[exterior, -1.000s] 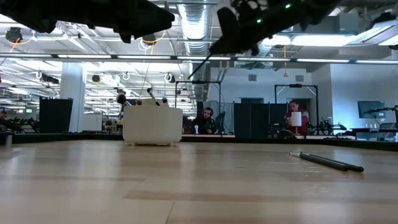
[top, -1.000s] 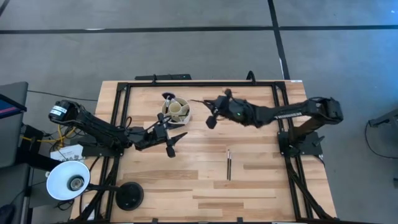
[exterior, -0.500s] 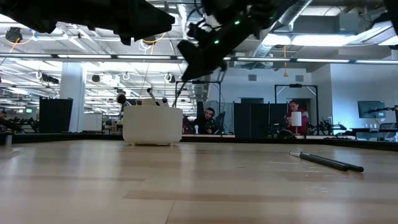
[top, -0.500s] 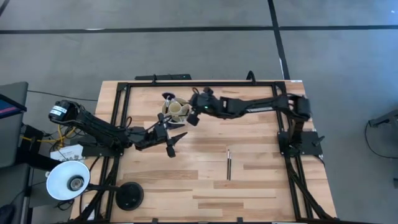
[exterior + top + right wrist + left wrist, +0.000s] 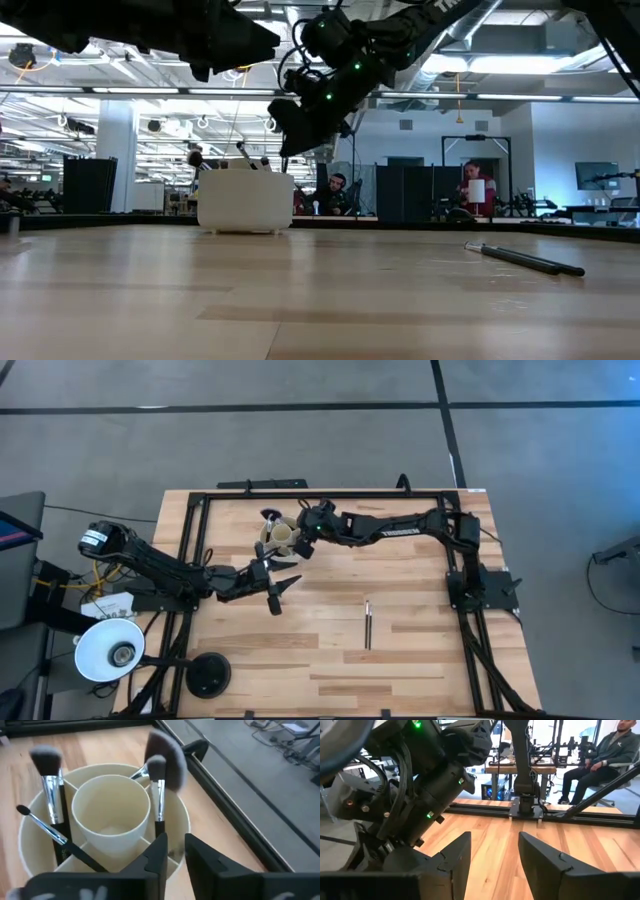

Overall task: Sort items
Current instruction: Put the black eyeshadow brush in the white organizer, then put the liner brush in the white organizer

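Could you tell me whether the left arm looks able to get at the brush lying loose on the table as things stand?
Probably yes. The left gripper is open, and only bare table lies between it and the loose brush. The right gripper is off over the divided cup.

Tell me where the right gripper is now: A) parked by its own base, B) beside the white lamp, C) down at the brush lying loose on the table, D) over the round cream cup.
D: in the high view the right gripper hangs over the cream cup, and its wrist view looks straight down into the cup's compartments, while the loose brush lies apart.
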Robot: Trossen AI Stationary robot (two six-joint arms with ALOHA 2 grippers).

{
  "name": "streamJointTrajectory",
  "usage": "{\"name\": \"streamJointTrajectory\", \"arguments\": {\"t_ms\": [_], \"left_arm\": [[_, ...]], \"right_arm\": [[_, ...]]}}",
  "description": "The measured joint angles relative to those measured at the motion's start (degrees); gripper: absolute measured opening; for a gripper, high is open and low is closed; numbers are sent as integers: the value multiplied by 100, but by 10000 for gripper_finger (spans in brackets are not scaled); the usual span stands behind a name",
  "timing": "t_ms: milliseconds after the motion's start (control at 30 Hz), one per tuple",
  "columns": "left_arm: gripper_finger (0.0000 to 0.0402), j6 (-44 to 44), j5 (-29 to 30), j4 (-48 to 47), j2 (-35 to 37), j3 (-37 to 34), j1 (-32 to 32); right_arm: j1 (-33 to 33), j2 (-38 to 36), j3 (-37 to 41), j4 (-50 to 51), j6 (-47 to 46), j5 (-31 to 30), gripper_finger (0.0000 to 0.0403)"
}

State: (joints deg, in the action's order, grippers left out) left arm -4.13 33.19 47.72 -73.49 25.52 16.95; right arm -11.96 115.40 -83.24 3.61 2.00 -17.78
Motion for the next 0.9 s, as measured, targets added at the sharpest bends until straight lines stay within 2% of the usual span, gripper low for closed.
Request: {"name": "streamJointTrajectory", "arguments": {"t_ms": [333,600,767,900], "left_arm": [[161,14,2,-20,0,0,-2],[161,16,0,-115,0,0,-2],[161,16,1,-213,-2,0,-2],[161,16,0,-229,0,0,-2]], "right_arm": [[146,-137,-17,353,243,-14,108],[986,-1344,-179,2528,171,-35,127],[1780,-2265,-181,3690,-669,-81,127],[2496,-2866,-157,4919,-1631,-538,123]]}}
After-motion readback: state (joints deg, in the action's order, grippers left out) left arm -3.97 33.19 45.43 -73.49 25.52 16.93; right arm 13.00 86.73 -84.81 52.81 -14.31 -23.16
